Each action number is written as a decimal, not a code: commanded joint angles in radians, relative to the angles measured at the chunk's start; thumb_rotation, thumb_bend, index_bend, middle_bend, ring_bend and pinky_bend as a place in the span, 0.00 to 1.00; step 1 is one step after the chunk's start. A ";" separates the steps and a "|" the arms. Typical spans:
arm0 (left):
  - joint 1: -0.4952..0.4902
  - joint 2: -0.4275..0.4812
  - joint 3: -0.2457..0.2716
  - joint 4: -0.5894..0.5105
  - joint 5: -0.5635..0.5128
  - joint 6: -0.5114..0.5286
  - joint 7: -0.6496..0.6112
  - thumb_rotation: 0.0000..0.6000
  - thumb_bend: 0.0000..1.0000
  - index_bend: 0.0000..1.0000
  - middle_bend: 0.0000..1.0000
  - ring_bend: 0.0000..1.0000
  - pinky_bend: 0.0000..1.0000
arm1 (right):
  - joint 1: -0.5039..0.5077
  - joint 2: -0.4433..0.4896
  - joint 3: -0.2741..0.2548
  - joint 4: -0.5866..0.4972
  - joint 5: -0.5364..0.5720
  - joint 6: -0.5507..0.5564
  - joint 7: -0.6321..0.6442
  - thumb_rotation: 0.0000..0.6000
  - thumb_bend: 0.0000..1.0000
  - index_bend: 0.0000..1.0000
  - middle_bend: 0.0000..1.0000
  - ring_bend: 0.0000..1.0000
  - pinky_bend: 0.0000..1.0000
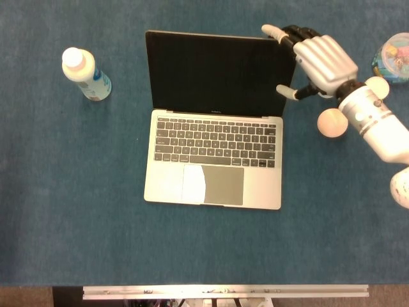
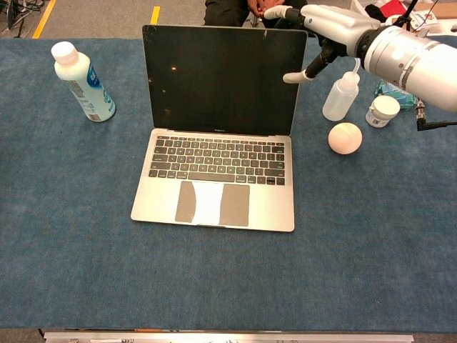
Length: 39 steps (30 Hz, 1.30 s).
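Note:
An open silver laptop (image 1: 214, 150) with a dark screen stands in the middle of the blue cloth, turned slightly askew. My right hand (image 1: 319, 61) is open around the screen's upper right corner, with its fingers over the top edge and its thumb in front of the screen's right side. The chest view shows the same hand (image 2: 328, 25) on the lid of the laptop (image 2: 218, 164). My left hand shows in neither view.
A white bottle with a blue label (image 1: 86, 75) lies left of the laptop. To the right of it sit a pale ball (image 2: 345, 138), a clear squeeze bottle (image 2: 340, 94), a small white-lidded jar (image 2: 384, 111) and a round container (image 1: 391, 57).

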 commanded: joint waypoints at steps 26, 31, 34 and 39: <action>-0.004 -0.003 -0.003 0.001 0.000 -0.005 0.002 1.00 0.25 0.23 0.16 0.09 0.08 | -0.037 0.009 -0.027 -0.024 -0.048 0.050 0.030 1.00 0.22 0.06 0.21 0.11 0.16; -0.007 -0.006 -0.003 0.002 -0.003 -0.011 0.007 1.00 0.25 0.23 0.16 0.09 0.08 | -0.044 -0.008 -0.019 0.022 -0.040 0.069 0.037 1.00 0.22 0.06 0.21 0.11 0.16; -0.007 -0.008 -0.003 0.008 -0.006 -0.013 0.005 1.00 0.25 0.23 0.16 0.09 0.08 | -0.058 -0.005 -0.014 0.027 -0.053 0.108 0.033 1.00 0.22 0.06 0.21 0.11 0.16; -0.014 -0.011 -0.011 0.017 -0.011 -0.019 -0.003 1.00 0.25 0.23 0.16 0.09 0.08 | -0.098 0.055 -0.017 -0.031 -0.093 0.186 0.006 1.00 0.22 0.06 0.21 0.11 0.16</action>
